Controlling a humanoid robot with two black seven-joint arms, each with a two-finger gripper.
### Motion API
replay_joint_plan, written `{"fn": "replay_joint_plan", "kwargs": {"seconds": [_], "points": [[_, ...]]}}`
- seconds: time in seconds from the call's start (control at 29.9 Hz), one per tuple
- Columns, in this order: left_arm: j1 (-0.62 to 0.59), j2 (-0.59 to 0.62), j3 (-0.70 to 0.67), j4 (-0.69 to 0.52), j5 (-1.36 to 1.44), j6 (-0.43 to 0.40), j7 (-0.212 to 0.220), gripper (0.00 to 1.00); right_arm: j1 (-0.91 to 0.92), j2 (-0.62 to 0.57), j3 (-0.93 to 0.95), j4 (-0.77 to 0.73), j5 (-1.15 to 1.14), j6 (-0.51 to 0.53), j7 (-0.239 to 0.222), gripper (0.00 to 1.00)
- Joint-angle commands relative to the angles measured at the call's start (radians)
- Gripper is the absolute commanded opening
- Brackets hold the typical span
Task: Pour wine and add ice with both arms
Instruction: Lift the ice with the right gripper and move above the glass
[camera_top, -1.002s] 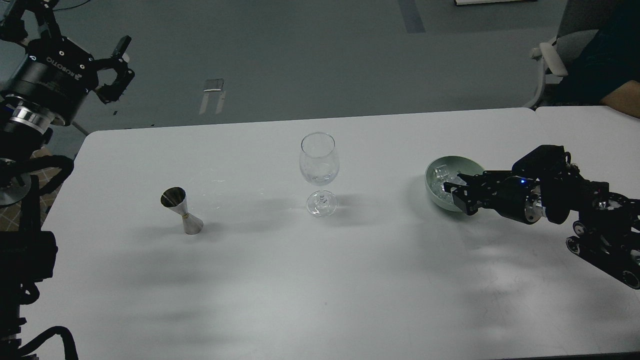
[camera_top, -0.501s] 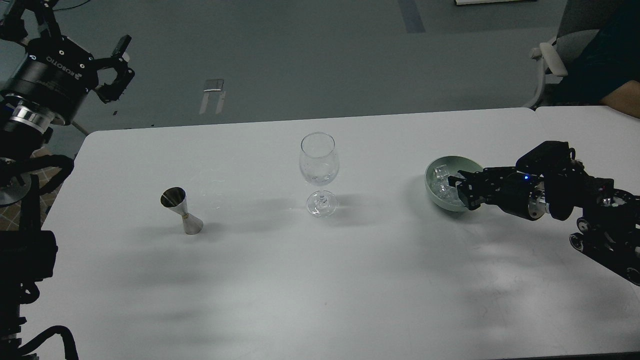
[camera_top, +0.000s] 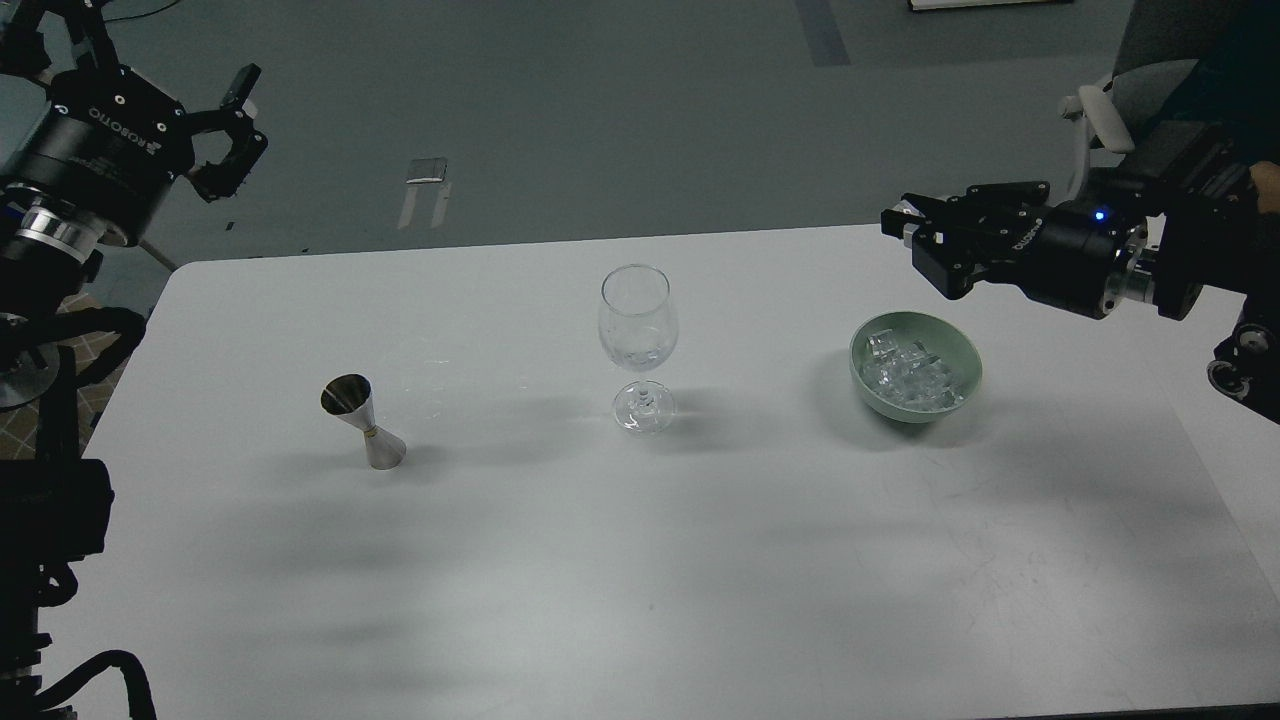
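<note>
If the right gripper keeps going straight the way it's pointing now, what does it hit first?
Probably nothing: the right gripper points left, raised above the table. The wine glass looks lower, though depth is unclear.

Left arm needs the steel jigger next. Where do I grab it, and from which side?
Probably the narrow waist of the jigger, jaws straddling where its two cones meet. It leans left, so tilt to match. Come in from its left, where the left gripper hangs open.
</note>
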Motion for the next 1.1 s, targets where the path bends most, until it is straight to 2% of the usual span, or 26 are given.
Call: {"fn": "replay_joint_plan", "kwargs": {"seconds": [0.0,0.17,0.37,0.53,0.57,0.8,0.87,1.07], "points": [[0.000,-0.001,0.000,0.000,0.000,0.001,0.000,0.98,0.069,0.009,-0.011,0.026,0.002,0.041,0.000,0.00],[-0.001,0.002,0.002,0.000,0.000,0.002,0.002,0.98,0.175,0.087,-0.072,0.026,0.007,0.081,0.000,0.00],[-0.007,0.002,0.002,0.000,0.000,0.002,0.002,0.98,0.387,0.175,-0.241,0.022,0.103,0.157,0.001,0.00],[-0.007,0.002,0.003,0.000,0.000,0.002,0.002,0.98,0.566,0.233,-0.379,0.014,0.207,0.259,0.006,0.00],[-0.007,0.002,0.003,0.000,0.000,0.002,0.002,0.98,0.588,0.242,-0.395,0.011,0.217,0.276,0.011,0.00],[-0.004,-0.001,0.003,-0.001,0.000,0.002,0.002,0.98,0.735,0.359,-0.451,-0.118,0.243,0.494,0.127,0.00],[-0.003,-0.001,0.003,-0.006,0.000,0.002,0.002,0.98,0.759,0.405,-0.451,-0.173,0.250,0.536,0.130,0.00],[-0.001,-0.001,0.003,-0.008,0.000,0.002,0.002,0.98,0.775,0.528,-0.462,-0.305,0.251,0.536,0.130,0.00]]}}
